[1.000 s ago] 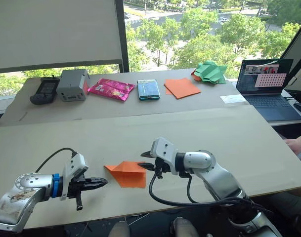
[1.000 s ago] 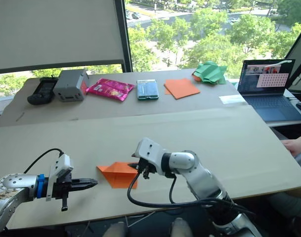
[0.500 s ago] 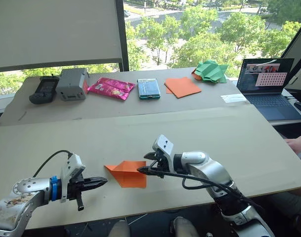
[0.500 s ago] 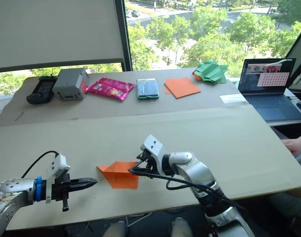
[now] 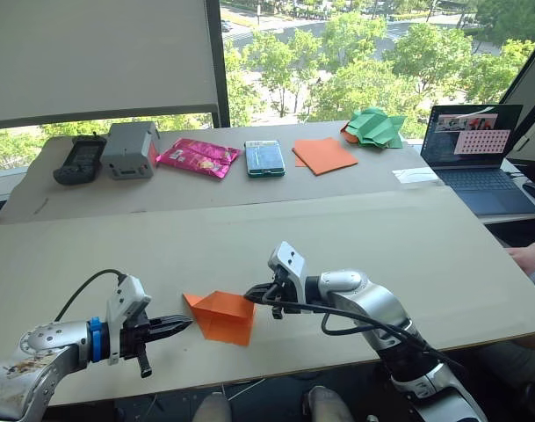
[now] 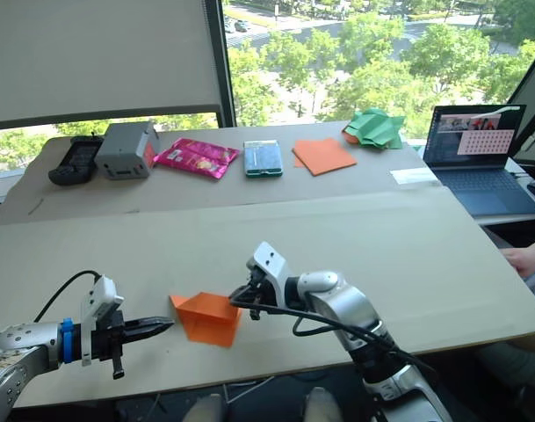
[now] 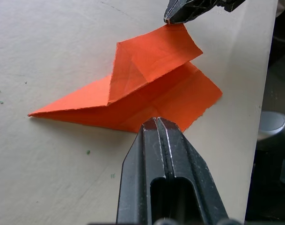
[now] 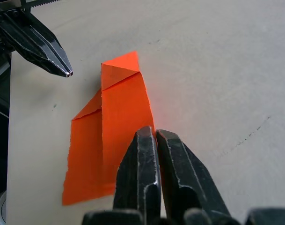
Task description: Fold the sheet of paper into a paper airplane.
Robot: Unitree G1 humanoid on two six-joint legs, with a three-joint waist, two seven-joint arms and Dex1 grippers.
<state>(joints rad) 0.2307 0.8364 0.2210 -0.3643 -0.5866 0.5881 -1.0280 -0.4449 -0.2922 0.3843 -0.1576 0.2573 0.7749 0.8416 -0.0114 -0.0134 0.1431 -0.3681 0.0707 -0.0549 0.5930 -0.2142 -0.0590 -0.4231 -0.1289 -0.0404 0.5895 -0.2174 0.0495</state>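
Paper under work: the thin bright orange creased sheet of paper (image 5: 221,316) lies near the front edge of the long beige cardboard-covered table (image 5: 408,237), between the 2 grippers. It is already folded to a pointed wedge, with 1 flap raised off the surface.

Right gripper (image 5: 252,293): black fingers pressed together on the raised flap's corner, seen at the fingertips in the right wrist view (image 8: 151,140). Left gripper (image 5: 181,324): fingers closed on nothing, tip just beside the pointed end of the paper, not touching it.

Handling judgement:
1. The sheet appears very light and limp; it will lift, bend and spring back at unset creases.
2. It is likely to slide on the smooth table unless 1 gripper pins it.
3. Its edges look slightly ragged, so tearing is a risk under a hard pull.
4. Best hold: a thin pinch at a flap corner or free edge, as the right gripper has it; press flat along the crease with closed fingertips.

Containers: none stands in the working area. At the far side of the table lie a grey box-shaped device (image 5: 129,150), a pink foil packet (image 5: 198,158), a teal-edged flat case (image 5: 263,158), smooth orange sheets (image 5: 323,156) and a green folded paper shape (image 5: 373,127); contents of the device, packet and case cannot be told. A laptop (image 5: 473,149) stands open at the right.
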